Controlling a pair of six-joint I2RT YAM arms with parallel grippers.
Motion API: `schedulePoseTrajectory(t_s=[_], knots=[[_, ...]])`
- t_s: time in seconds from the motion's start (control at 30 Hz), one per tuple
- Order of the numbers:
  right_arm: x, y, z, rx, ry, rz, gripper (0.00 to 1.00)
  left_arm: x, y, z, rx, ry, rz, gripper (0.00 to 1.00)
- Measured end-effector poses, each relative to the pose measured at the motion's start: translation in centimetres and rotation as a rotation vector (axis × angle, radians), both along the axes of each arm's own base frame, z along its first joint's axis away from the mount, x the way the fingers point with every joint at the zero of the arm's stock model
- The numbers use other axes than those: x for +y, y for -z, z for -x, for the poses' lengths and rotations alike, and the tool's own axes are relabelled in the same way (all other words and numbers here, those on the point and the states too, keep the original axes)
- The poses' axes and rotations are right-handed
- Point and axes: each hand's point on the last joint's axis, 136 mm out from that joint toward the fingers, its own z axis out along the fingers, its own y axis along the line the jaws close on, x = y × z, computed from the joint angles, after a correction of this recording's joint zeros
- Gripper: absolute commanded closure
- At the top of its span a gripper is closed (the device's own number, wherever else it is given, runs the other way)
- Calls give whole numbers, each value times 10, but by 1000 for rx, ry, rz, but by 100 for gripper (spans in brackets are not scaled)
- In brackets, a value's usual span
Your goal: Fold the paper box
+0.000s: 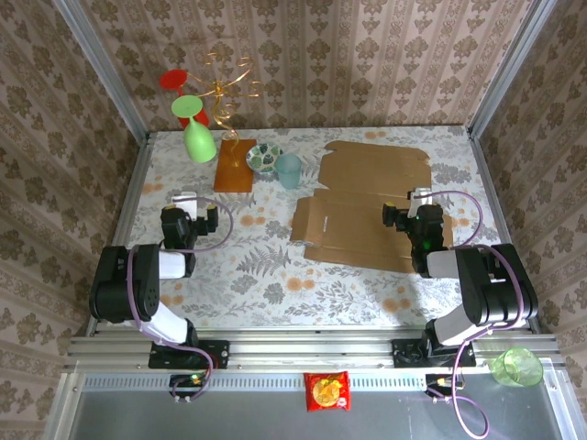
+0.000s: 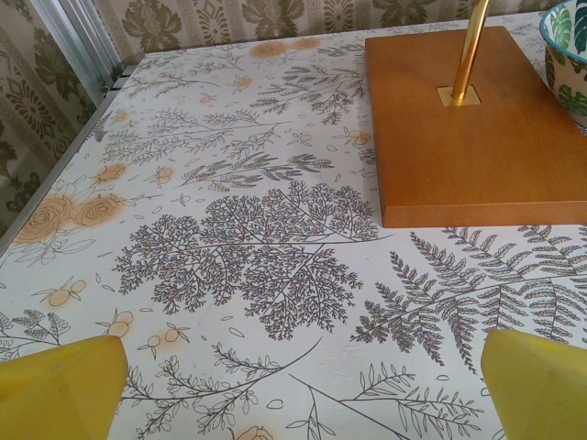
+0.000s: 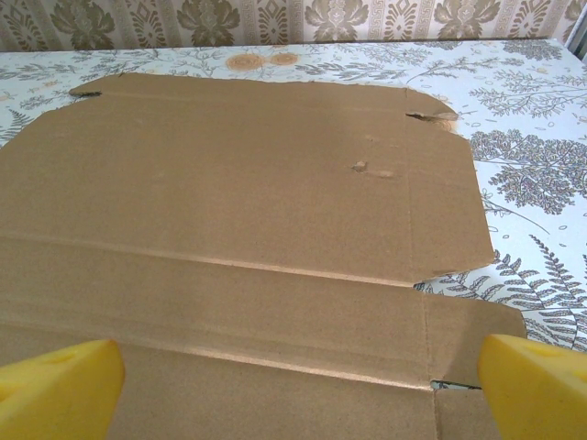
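The paper box [image 1: 367, 206] lies flat beneath the spread right hand [image 1: 419, 194].

A tabletop [image 2: 257, 257] printed with grey ferns and orange blossoms spreads ahead. At upper right lies an orange-brown wooden slab [image 2: 477, 147] with a gold rod [image 2: 470, 46] rising from its slot, and a leaf-patterned bowl [image 2: 569, 50] beside it. The left gripper [image 2: 293, 394] has its jaws wide apart, its yellow fingertips [image 2: 60, 390] in the lower corners.

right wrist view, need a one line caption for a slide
Open right gripper poised low over the flat, unfolded paper box lying on the fern-patterned table.
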Motion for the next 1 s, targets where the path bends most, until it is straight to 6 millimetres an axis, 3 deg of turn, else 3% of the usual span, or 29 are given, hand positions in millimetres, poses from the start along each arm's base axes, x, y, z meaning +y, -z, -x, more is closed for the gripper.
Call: schedulePoseTrajectory(t_s=[0.8, 0.9, 1.0], knots=[[-1, -2, 1, 0, 8, 4, 0, -2, -2, 1, -12, 4, -10, 0], [-5, -26, 11, -21, 65, 28, 0, -14, -9, 12, -32, 4, -62, 0], [-5, -95, 20, -156, 115, 41, 0, -37, -45, 24, -116, 23, -113, 0]])
